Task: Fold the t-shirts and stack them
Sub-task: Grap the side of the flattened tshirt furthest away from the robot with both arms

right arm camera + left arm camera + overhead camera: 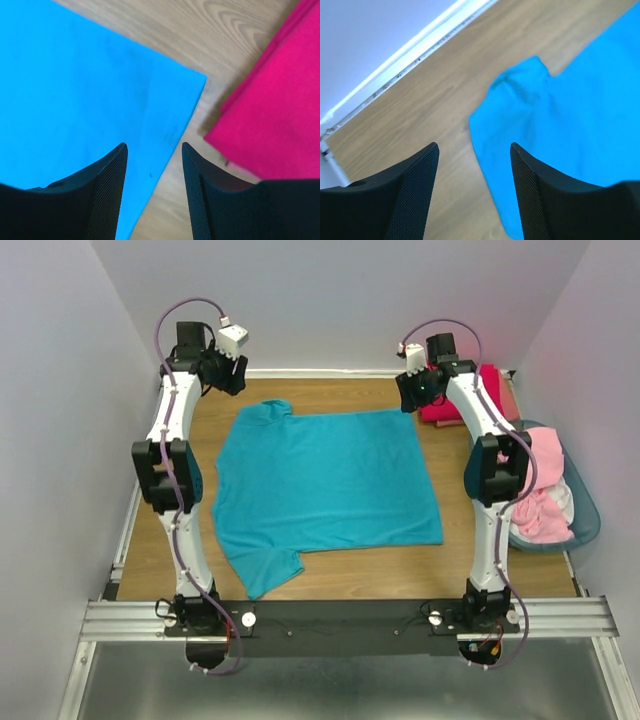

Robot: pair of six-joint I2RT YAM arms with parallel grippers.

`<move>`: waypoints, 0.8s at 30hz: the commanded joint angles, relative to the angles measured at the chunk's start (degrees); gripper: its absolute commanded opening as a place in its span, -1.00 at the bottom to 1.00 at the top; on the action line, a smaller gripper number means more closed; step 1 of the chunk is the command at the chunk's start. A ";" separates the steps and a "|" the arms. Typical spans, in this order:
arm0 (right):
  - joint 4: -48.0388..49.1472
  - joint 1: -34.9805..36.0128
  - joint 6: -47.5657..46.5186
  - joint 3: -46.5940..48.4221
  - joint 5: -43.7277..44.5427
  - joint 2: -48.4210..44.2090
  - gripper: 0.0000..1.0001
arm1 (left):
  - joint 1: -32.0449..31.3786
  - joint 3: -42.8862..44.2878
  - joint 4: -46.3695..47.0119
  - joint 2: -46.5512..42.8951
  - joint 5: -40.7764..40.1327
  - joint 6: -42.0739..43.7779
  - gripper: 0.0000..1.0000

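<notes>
A teal t-shirt [325, 485] lies spread flat on the wooden table, collar side to the left, sleeves at far left and near left. My left gripper [232, 372] is open and empty above the table beside the shirt's far-left sleeve [520, 85]. My right gripper [418, 392] is open and empty over the shirt's far-right corner [192, 82]. A folded crimson-pink t-shirt [445, 408] lies just right of that corner, also in the right wrist view [272, 110]. Light pink shirts [545, 502] are piled in the basket.
A blue-tinted plastic basket [588, 525] stands at the table's right edge behind the right arm. White walls close in the table at the back and both sides. Bare wood [400, 575] shows along the near edge.
</notes>
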 commanded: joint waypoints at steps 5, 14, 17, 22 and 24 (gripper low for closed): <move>0.73 0.30 4.76 10.29 -4.36 8.86 0.10 | 0.68 8.64 4.64 15.71 3.11 -13.62 0.31; 1.17 0.30 4.23 3.88 -6.65 5.79 0.10 | 1.56 8.63 10.80 22.83 7.33 -19.86 0.31; 1.17 0.30 4.14 1.77 -6.57 4.47 0.10 | 1.56 8.81 11.94 24.77 8.12 -21.36 0.30; 1.17 0.30 4.23 0.18 -5.51 2.18 0.10 | 1.56 10.92 12.20 28.81 11.81 -23.65 0.01; 1.17 0.30 4.14 -0.26 -4.99 1.57 0.10 | 1.56 11.27 12.38 28.99 13.22 -23.74 -0.25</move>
